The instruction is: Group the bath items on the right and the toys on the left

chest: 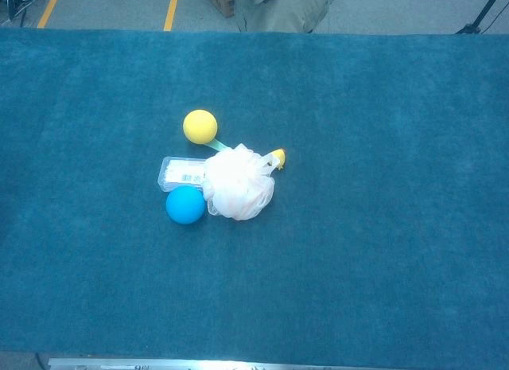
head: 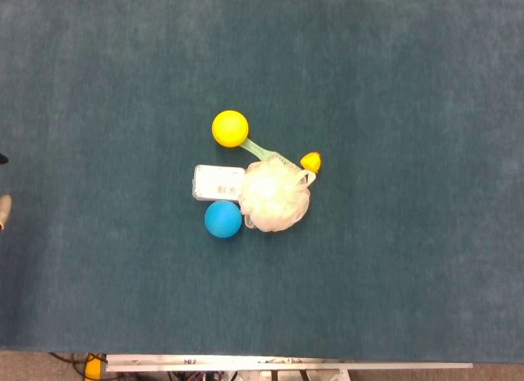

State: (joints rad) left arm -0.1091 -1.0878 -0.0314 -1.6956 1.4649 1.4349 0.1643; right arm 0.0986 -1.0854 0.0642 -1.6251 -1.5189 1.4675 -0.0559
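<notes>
A cluster sits mid-table in both views. A yellow ball lies at its far side, and a blue ball at its near side. Between them lies a clear flat packet with a white label. A white mesh bath pouf touches the packet and the blue ball. A pale green handle runs under the pouf from beside the yellow ball. A small yellow piece pokes out at the pouf's right. Whether any part of a hand shows, at the left border, I cannot tell.
The teal cloth table spreads wide on all sides of the cluster. A metal rail marks its near edge. A small pale sliver shows at the left border; I cannot tell what it is. A seated person is beyond the far edge.
</notes>
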